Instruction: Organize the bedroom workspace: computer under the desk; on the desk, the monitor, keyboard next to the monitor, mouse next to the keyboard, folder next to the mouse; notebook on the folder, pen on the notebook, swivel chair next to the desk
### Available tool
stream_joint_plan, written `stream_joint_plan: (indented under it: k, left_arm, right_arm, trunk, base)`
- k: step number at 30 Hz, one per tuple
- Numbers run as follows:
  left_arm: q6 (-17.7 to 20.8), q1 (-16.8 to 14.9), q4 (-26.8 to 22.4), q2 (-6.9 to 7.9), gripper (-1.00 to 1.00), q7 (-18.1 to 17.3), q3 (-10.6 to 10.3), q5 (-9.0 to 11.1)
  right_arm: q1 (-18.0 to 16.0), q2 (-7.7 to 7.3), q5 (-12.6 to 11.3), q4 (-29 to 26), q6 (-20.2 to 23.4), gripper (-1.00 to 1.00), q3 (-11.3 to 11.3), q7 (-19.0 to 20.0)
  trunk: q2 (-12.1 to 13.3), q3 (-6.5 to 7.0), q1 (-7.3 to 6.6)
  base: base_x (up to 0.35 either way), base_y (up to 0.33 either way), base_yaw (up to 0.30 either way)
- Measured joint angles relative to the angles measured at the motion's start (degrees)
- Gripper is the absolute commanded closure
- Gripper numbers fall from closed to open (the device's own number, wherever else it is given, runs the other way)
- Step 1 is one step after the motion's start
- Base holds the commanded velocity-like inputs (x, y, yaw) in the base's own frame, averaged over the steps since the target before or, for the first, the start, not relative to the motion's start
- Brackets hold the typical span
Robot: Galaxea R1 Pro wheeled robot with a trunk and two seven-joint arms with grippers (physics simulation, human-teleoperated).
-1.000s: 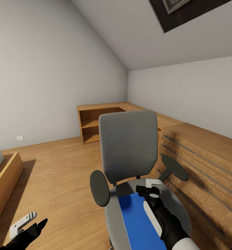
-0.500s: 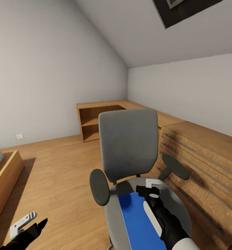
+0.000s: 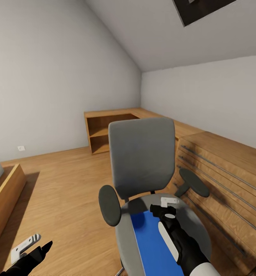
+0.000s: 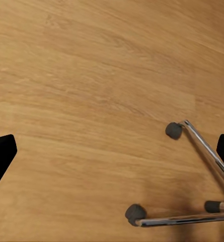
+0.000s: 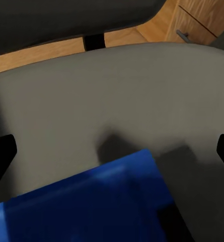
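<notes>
- The right gripper (image 3: 169, 203) hovers over the grey padded seat of the chrome-based swivel chair (image 3: 141, 161), low centre of the head view, its fingers spread wide and holding nothing.
- The bright blue rectangular folder (image 3: 153, 245) lies flat on that seat, at the bottom centre of the head view, just beside and partly beneath the right forearm.
- In the right wrist view the blue cover (image 5: 86, 201) fills the lower half, with the dark fingertips (image 5: 2, 154) standing apart at either edge and bare grey cushion beyond.
- The likely step is picking the folder off the seat; a sound approach would bring the gripper back over the folder's near edge and lower it squarely, since a flat cover on a soft cushion offers little lip and the castored chair may roll if pushed.
- The left gripper (image 3: 26, 245) hangs at the lower left of the head view above the light wooden floor (image 3: 66, 184); whether it is spread or clenched cannot be told there, though its wrist view shows dark tips far apart over the chair's chrome legs (image 4: 202, 151).
- Against the frame a second ago, the whole scene sits slightly higher, so the head camera has tilted down; both arms and the chair hold the same places.
</notes>
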Motion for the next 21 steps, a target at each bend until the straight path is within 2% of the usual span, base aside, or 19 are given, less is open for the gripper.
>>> stream_joint_plan:
  k: [21]
  left_arm:
    - [-0.1, 0.0, 0.0, 0.01, -1.0, -0.1, 0.1, 0.0]
  right_arm:
    - [0.0, -0.01, 0.5, -0.3, 0.0, -1.0, 0.0, 0.0]
  trunk:
    - [0.0, -1.46, -0.01]
  base:
    - [0.0, 0.0, 0.0]
